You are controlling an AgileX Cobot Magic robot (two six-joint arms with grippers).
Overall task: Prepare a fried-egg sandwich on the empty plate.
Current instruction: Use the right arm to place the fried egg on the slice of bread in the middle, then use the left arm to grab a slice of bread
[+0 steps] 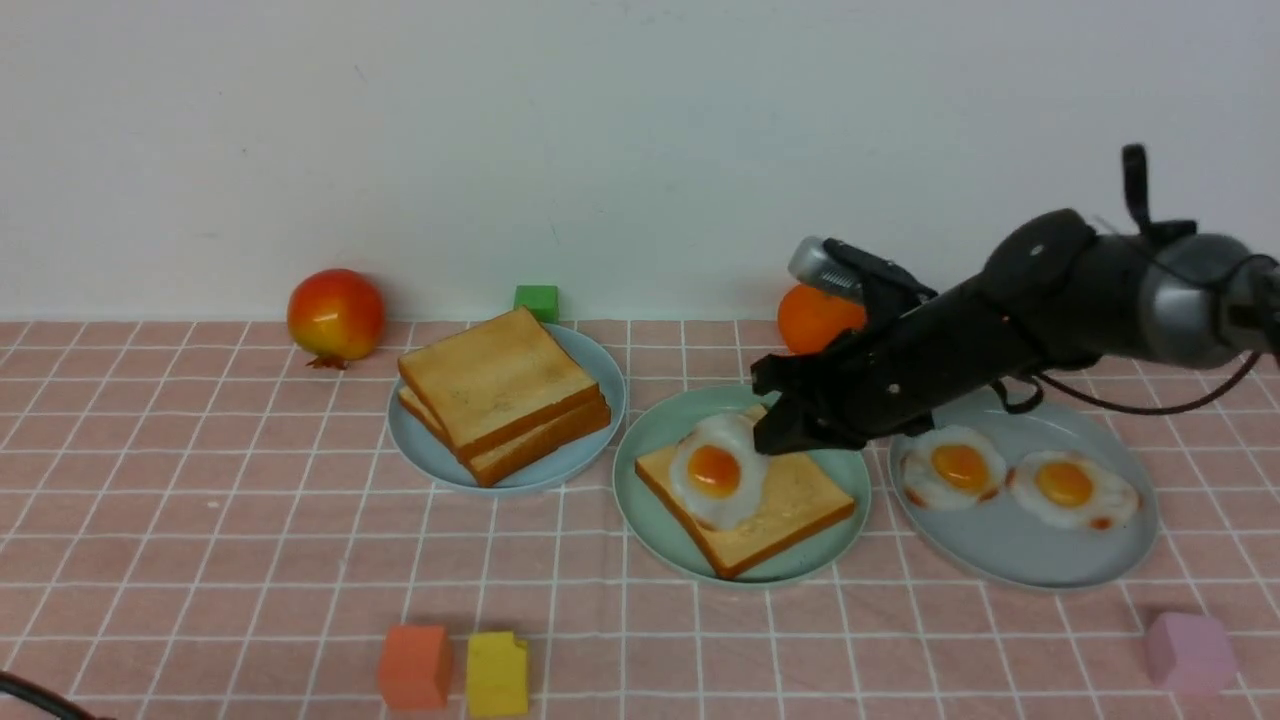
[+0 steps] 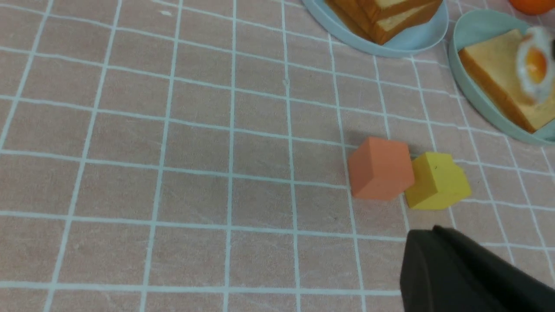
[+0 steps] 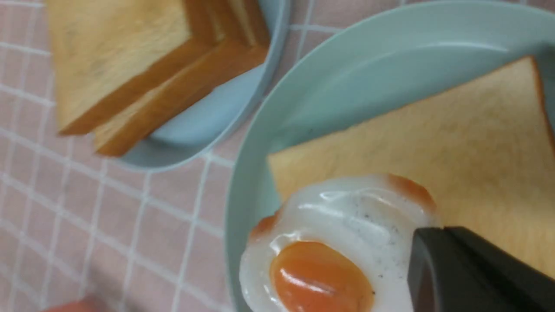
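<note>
The egg [image 1: 715, 470] hangs in my right hand [image 1: 770, 425]. The hand is closed on the egg's white rim, on the side away from the yolk. The egg droops at a slant over the slice of toast [image 1: 790, 505] lying on the green plate [image 1: 650, 430]. I cannot tell whether its low edge touches the slice. It sits over the left half of the slice, with its outer edge close to the crust there.

I judge the step in hand to be laying the egg flat on that slice. To do it well, I should carry it a little toward the middle of the green plate. Then I should lower it until the drooping edge rests and the white settles down. Only after that should I let go. The egg looks floppy, so I should lift straight up, or it may drag off the crust.

The stack of toast [image 1: 500, 400] for the top layer waits on the blue plate [image 1: 585, 455], just left of the green plate. Just right of the green plate, the oval plate [image 1: 1030, 570] with two more eggs [image 1: 955, 465] lies under my forearm, so I should withdraw high.

Only a dark tip of my left hand [image 2: 433, 260] shows, over the table [image 1: 200, 500] in front of the green plate and to its left. That hand is shut.
</note>
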